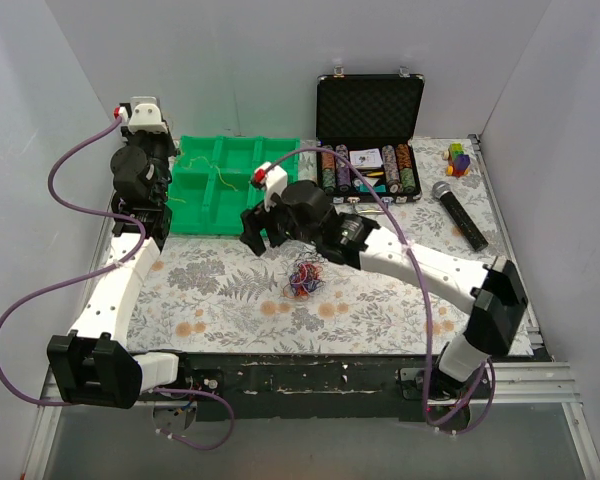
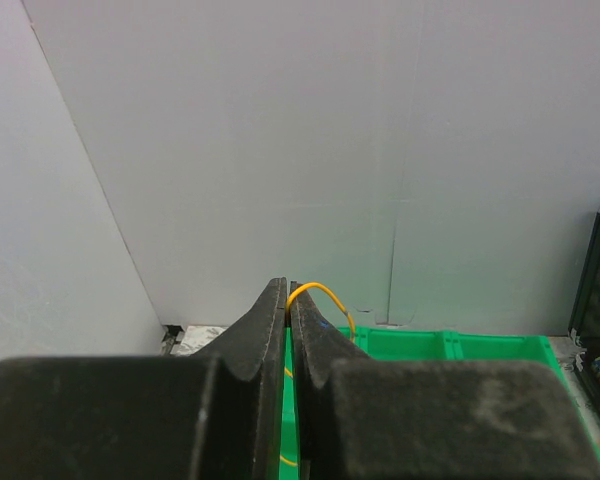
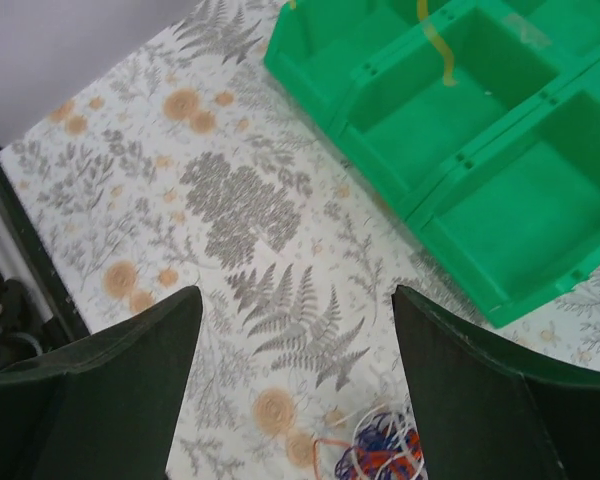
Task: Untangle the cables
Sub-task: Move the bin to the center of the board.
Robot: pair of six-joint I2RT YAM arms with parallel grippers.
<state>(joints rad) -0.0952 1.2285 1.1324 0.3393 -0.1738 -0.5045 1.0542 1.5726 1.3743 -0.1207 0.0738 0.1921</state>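
Cables (image 1: 303, 279) lie in a tangled bunch on the tabletop (image 1: 210, 300), near the green bin (image 1: 195, 222). Right tool (image 3: 295, 295) hangs above them, spread wide. By the bin, left tool (image 2: 287, 292) pinches one yellow cable (image 2: 320, 289).

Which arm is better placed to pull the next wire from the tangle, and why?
Right. The right gripper is open, close above the tangle; the left gripper is shut on a yellow wire, off by the tray.
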